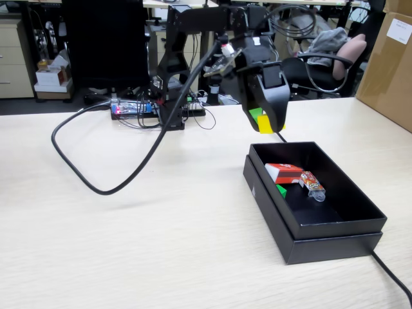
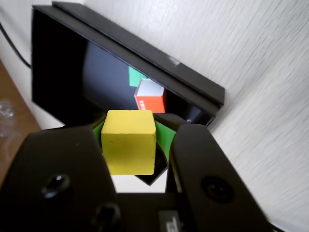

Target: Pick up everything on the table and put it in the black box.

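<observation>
A: Where is the gripper (image 1: pixel 265 122) now?

B: It hangs in the air above the table (image 1: pixel 161 238), just behind the far end of the black box (image 1: pixel 360 222). Its jaws are clamped on the yellow cube (image 2: pixel 128 141); the wrist view shows the cube pressed between them.

A: And the other things?

B: The red carton (image 1: pixel 283 172) lies inside the box, near its left wall in the fixed view. The green cube (image 1: pixel 281 190) sits just beside it, partly hidden by the wall. A colourful wrapped packet (image 1: pixel 311 185) lies at the carton's right, also in the box.
</observation>
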`<act>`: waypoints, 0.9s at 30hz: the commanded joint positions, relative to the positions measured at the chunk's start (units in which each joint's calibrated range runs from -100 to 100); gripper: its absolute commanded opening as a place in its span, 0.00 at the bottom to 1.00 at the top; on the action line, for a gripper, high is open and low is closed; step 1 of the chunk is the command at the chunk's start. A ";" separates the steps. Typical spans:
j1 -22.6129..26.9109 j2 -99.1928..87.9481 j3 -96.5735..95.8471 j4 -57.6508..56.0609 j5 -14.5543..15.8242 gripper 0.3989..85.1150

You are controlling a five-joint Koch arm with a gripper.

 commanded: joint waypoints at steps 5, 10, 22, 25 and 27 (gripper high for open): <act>3.47 8.82 8.74 2.18 2.10 0.03; 4.10 12.15 9.11 2.18 2.64 0.03; 4.00 15.59 5.39 2.78 1.56 0.28; 4.00 13.99 4.57 2.78 1.42 0.42; 4.05 12.72 3.94 2.78 1.32 0.43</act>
